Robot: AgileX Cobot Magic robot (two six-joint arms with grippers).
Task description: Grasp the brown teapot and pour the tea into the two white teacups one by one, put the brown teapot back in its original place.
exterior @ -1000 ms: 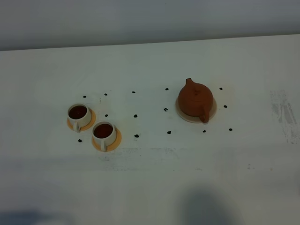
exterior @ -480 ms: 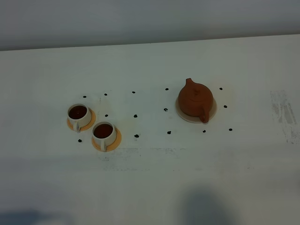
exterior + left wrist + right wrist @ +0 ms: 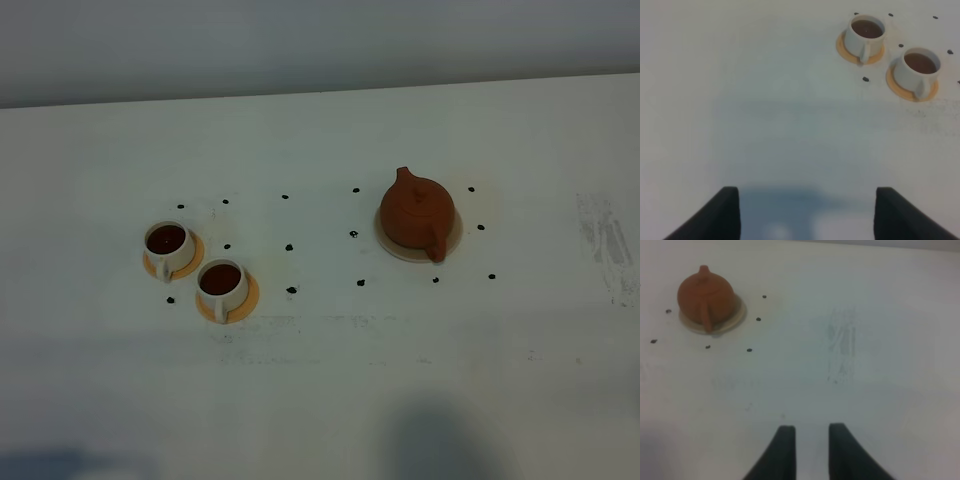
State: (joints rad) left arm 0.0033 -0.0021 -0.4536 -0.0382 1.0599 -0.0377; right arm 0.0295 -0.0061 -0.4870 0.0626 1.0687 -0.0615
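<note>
We count one brown teapot (image 3: 417, 213), seated on one cream coaster (image 3: 452, 240), with its lid on and its side handle pointing toward the table's near edge. We take the teapot as our landmark. Two white teacups stand well to its left: the first teacup (image 3: 167, 245) farther off, the second teacup (image 3: 221, 285) nearer and slightly forward. Each holds dark tea and sits on its own orange saucer (image 3: 247, 296) (two saucers in all). Small black marks (image 3: 289, 246) dot the white table (image 3: 330, 390) around these items. The left gripper (image 3: 807, 212) is spread wide and holds nothing. The right gripper (image 3: 811, 450) has its fingers nearly together, a narrow gap showing, nothing between them.
</note>
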